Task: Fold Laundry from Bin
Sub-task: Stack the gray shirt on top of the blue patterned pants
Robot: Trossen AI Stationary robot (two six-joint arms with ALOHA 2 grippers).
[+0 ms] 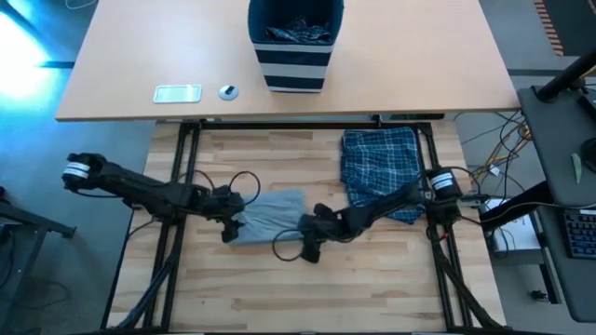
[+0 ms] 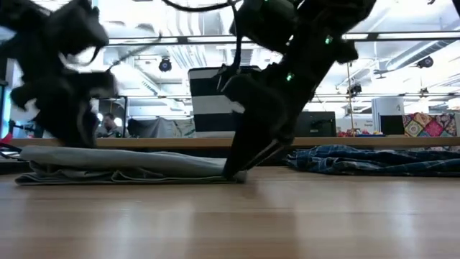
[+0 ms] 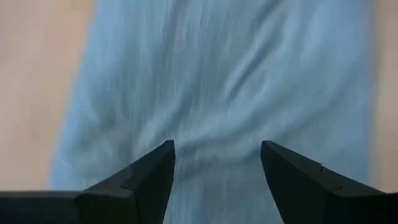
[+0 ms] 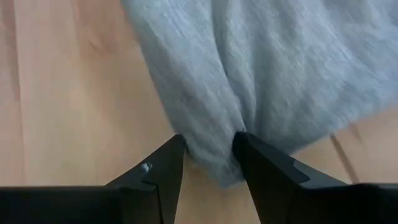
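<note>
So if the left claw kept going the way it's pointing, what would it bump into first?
The grey T-shirt. The left gripper has its fingers apart and points straight at the cloth, which fills its wrist view. How far off it is I can't tell, but it looks very close.

I have both arms stretched low over the table, reaching toward each other near its middle. My left gripper [image 1: 230, 221] points down with its fingers [image 3: 144, 180] spread wide apart and nothing between them. My right gripper [image 1: 311, 244] is angled steeply down at table level, its fingers [image 4: 163, 171] set narrowly apart, a fold of the grey cloth [image 4: 261, 81] between them.
</note>
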